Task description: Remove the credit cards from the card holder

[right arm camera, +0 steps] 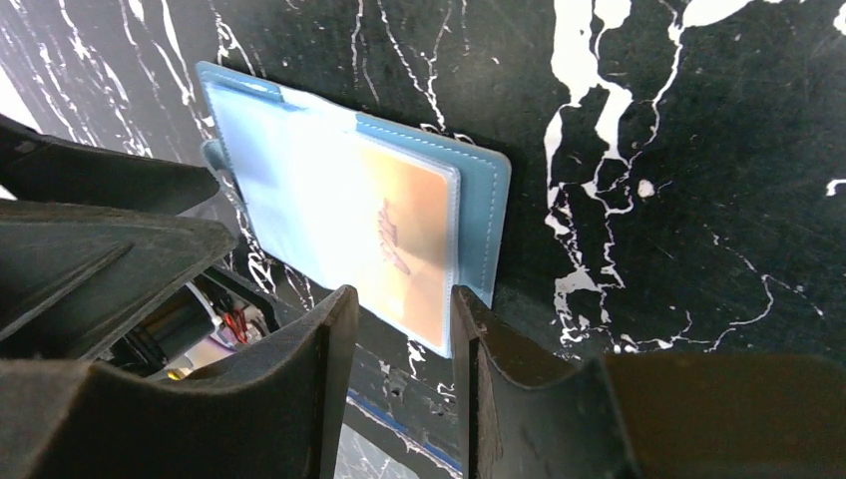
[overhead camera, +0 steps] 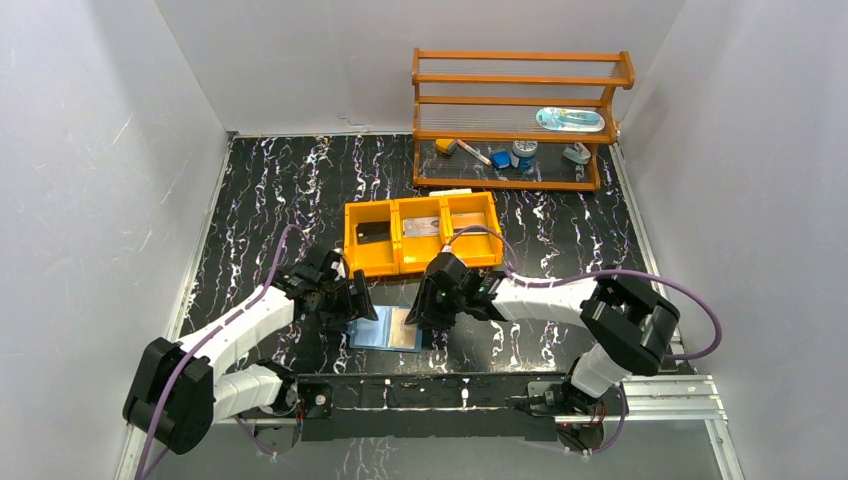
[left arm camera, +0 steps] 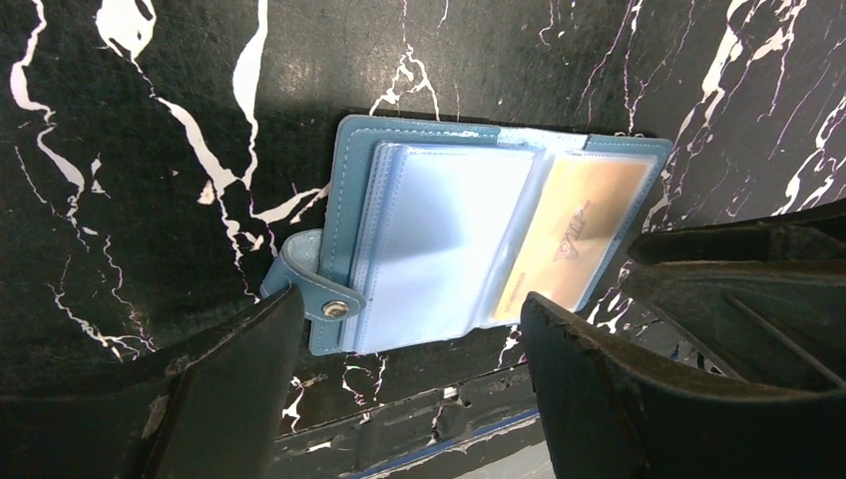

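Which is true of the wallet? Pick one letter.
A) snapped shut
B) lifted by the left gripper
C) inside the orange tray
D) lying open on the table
D: the wallet lies open on the table, its clear sleeves facing up and a card in one of them.

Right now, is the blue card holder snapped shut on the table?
No, the card holder lies open, its clear sleeves showing and an orange card tucked inside one.
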Controlling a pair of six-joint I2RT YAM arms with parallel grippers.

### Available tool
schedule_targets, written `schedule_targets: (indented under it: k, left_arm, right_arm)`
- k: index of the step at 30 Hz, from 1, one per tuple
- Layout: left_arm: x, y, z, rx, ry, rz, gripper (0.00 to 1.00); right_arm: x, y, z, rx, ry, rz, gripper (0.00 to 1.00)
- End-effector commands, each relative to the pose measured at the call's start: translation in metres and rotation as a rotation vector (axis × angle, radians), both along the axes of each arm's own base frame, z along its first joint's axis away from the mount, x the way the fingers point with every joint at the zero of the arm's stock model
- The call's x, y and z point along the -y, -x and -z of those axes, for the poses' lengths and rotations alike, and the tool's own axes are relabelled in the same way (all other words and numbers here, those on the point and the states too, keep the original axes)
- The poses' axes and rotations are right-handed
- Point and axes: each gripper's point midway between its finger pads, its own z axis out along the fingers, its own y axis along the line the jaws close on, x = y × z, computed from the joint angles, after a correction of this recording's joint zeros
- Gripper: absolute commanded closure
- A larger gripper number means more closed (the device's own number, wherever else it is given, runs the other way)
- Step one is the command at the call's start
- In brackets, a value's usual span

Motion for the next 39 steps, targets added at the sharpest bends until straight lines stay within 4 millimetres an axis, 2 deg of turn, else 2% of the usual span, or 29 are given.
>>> schedule_targets:
  k: [1, 7, 9, 14, 20, 24, 27, 29, 35, 39]
  left_arm:
    - [-0.001, 0.003, 0.003, -0.013, -0.001, -0.012, 0.21]
    - [0.0, 0.007, 0.009, -0.039, 0.006, -0.011, 0.21]
    - [0.002, 0.009, 0.01, -0.048, 0.019, -0.004, 0.22]
    - [0.006, 0.013, 0.012, -0.06, 0.047, 0.004, 0.26]
    - [0.01, 0.014, 0.01, -0.055, 0.076, 0.013, 0.3]
    - [0.012, 0.013, 0.009, -0.052, 0.084, 0.02, 0.32]
    - [0.013, 0.013, 0.007, -0.047, 0.092, 0.021, 0.32]
    - [0.013, 0.012, 0.005, -0.039, 0.095, 0.022, 0.32]
    - [0.011, 0.007, -0.004, -0.005, 0.091, -0.009, 0.33]
    - [-0.007, -0.002, -0.018, 0.067, 0.024, -0.121, 0.23]
  right_arm:
    - [-0.003, 0.002, 0.006, -0.028, 0.008, 0.012, 0.52]
    - [-0.012, 0.002, 0.009, -0.034, -0.01, -0.017, 0.58]
    - [-0.015, 0.001, 0.006, -0.026, -0.017, -0.022, 0.65]
    - [-0.024, -0.003, -0.012, 0.01, -0.063, -0.038, 0.82]
    - [-0.029, -0.005, -0.034, 0.043, -0.085, -0.047, 0.84]
    - [-0.036, -0.005, -0.047, 0.067, -0.089, -0.064, 0.8]
    - [-0.044, -0.003, -0.053, 0.068, -0.103, -0.086, 0.7]
    - [-0.047, -0.004, -0.05, 0.06, -0.078, -0.092, 0.65]
    - [-0.067, 0.002, -0.047, 0.042, -0.121, -0.165, 0.63]
    - [-0.084, 0.006, -0.043, 0.025, -0.13, -0.224, 0.57]
